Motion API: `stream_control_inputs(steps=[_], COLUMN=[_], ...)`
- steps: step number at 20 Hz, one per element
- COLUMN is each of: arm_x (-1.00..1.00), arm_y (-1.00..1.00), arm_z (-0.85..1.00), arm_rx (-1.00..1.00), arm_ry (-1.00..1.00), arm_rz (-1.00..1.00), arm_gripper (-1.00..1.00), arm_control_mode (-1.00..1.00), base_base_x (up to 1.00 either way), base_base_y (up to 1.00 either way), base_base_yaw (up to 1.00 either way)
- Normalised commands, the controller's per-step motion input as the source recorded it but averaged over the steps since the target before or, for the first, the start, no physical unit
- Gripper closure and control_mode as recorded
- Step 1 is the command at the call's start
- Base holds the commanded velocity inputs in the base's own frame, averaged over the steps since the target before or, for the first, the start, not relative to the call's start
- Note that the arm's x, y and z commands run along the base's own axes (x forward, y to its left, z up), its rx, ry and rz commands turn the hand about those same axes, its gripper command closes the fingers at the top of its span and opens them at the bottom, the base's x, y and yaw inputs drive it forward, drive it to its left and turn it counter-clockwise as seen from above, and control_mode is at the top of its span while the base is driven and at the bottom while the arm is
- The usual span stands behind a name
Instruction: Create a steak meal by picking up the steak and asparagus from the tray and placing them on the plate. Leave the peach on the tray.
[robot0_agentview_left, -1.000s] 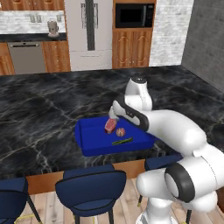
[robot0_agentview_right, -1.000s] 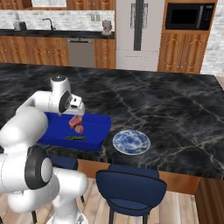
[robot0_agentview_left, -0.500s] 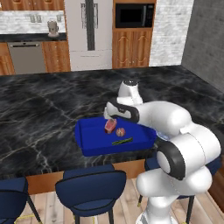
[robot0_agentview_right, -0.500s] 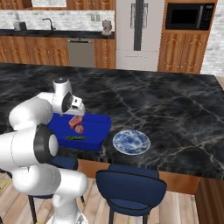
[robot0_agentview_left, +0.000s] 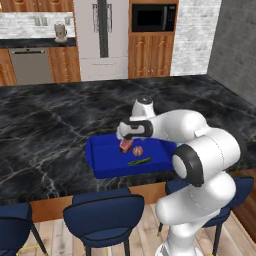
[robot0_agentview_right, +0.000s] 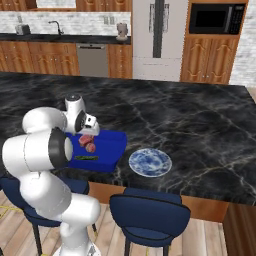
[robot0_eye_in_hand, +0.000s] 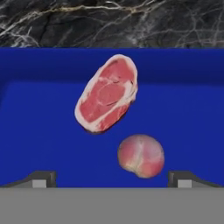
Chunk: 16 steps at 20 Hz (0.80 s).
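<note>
A black marble counter (robot0_agentview_right: 200, 130) carried a blue tray (robot0_agentview_right: 112, 145) near its front edge, towards the left in the right base view. A small patterned plate (robot0_agentview_right: 150, 162) lay on the counter just beside the tray, also close to the front edge.

The arm is folding in over the tray (robot0_agentview_left: 100, 160), its elbow rising and its forearm swinging level across the near right corner. The gripper (robot0_agentview_left: 123, 136) is sliding from above the tray's right half toward the far edge, coming down closer over the steak (robot0_agentview_left: 125, 145), with its fingertips (robot0_eye_in_hand: 41, 178) spread wide and the peach (robot0_eye_in_hand: 141, 155) below them.
</note>
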Motion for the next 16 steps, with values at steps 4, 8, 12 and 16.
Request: stream_control_inputs(steps=[4,8,12,16], arm_x=[0.37,0.39,0.39,0.29], arm_y=[0.05,0.12,0.16,0.02], arm_z=[-0.31,-0.27,-0.24,-0.29], arm_rx=[0.0,0.0,0.0,0.0], arm_ry=[0.0,0.0,0.0,0.0], arm_rz=[0.0,-0.01,-0.02,-0.02], arm_gripper=[-1.0,-1.0,-1.0,-1.0], arm_control_mode=[-1.0,-1.0,-1.0,-1.0], base_base_x=[0.0,0.0,0.0,0.0], base_base_y=[0.0,0.0,0.0,0.0], base_base_yaw=[0.0,0.0,0.0,0.0])
